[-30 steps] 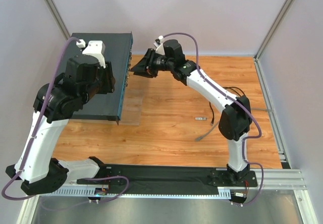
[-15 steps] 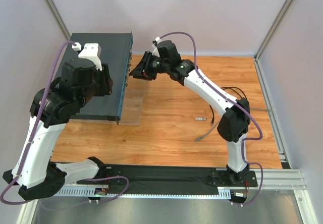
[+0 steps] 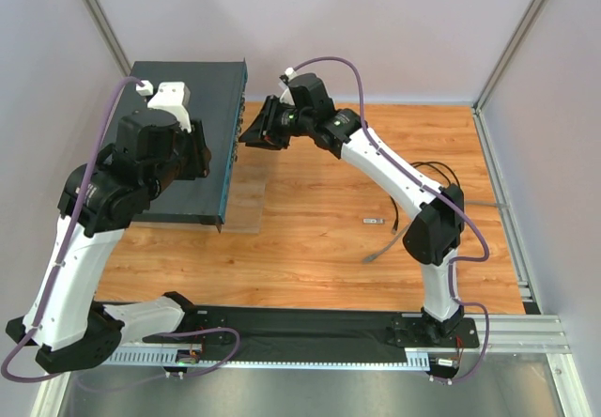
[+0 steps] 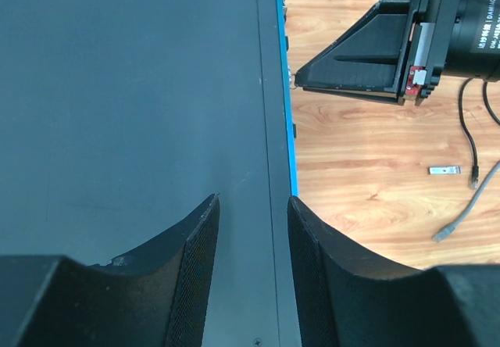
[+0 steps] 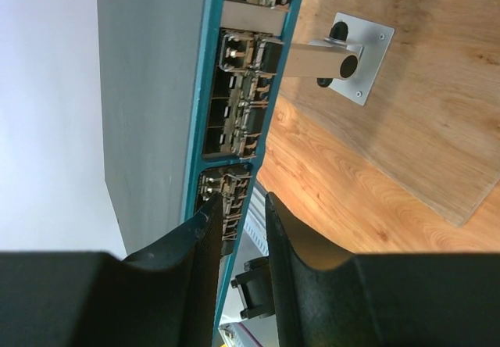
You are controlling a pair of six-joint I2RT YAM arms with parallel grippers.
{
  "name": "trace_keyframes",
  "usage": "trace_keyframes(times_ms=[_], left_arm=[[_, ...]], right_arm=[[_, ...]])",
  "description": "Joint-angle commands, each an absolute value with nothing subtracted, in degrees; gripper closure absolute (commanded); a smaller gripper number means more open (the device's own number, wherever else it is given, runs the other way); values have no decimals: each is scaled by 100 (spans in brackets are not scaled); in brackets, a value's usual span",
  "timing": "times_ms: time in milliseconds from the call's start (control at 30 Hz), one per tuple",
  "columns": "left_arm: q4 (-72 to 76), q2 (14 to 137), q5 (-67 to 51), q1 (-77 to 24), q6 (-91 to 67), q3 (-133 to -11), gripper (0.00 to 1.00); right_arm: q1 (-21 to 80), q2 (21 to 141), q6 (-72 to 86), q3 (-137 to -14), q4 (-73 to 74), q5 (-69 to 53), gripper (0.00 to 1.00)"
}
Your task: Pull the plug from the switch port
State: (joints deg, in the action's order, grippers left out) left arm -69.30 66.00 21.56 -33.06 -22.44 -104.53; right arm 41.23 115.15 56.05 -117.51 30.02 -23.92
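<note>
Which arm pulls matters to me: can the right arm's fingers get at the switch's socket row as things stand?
Probably yes: the right fingers sit at the sockets on the switch, nothing between; the left fingers hang over its top, clear of them.

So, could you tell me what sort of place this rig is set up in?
Probably a lab test cell: a wooden tabletop walled by plain pale panels on metal posts, two robot arms bolted to a base rail, and a network switch.
</note>
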Motion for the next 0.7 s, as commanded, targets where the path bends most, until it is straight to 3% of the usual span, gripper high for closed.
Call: trace_keyframes(times_ms=[0,233,667], left_arm=[[-6768,6504,2109,-3243,-2268,-10415,51],[-6776,6451,2083,-3164,-2241,-10398,51],[-6732,6390,1925,-3050,-2233,-10292,51]], right_arm=[[4210,11627,5502,-12137,3102,-2320,70],[4315,11988,5485,-12664,3462,-2303,75],[4316,11918,5388,-12463,3384,-2224,77]])
